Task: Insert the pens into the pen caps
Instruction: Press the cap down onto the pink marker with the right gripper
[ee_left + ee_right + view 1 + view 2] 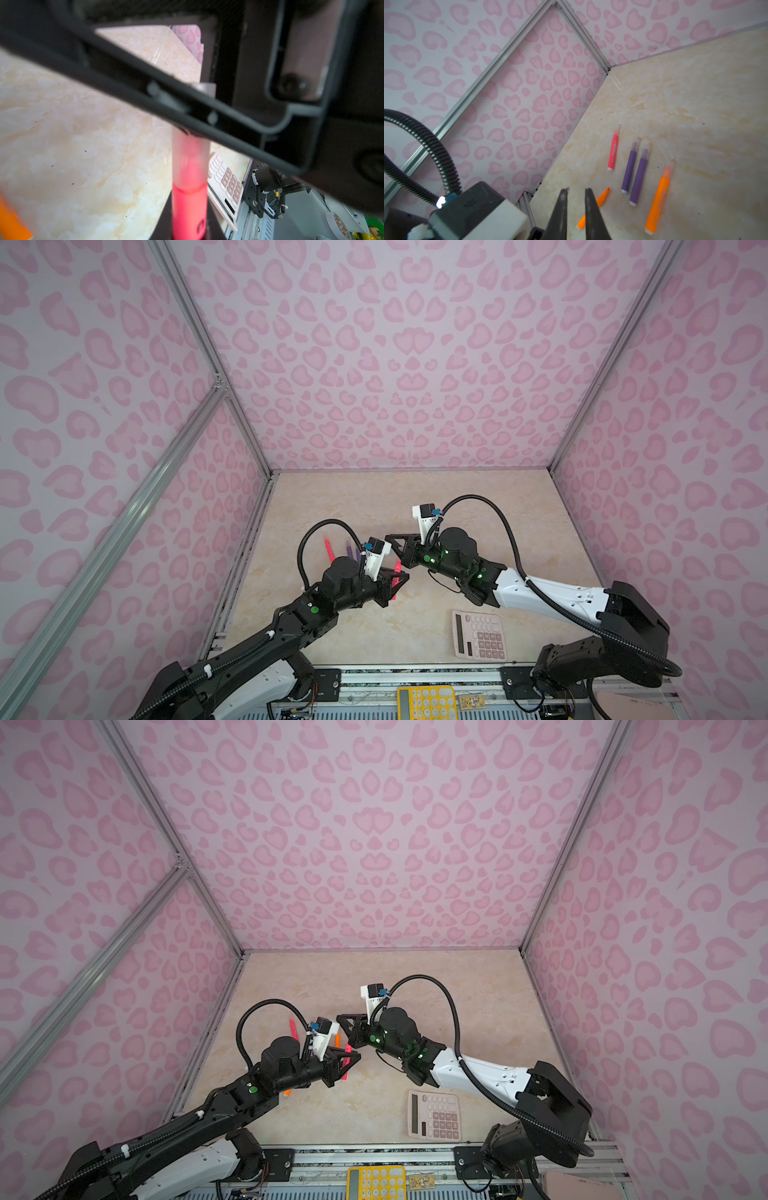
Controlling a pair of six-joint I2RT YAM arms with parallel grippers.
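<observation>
My left gripper is shut on a pink-red pen, and a clear pen cap sits over the pen's tip. My right gripper is closed on the cap. Its fingers stand close together with the cap between them, and one crosses in front of the cap in the left wrist view. On the table by the left wall lie a capped pink pen, two capped purple pens, a capped orange pen and an uncapped orange pen.
A pink calculator lies near the front of the beige table, under the right arm. A yellow calculator rests on the front rail. Pink patterned walls close the table on three sides.
</observation>
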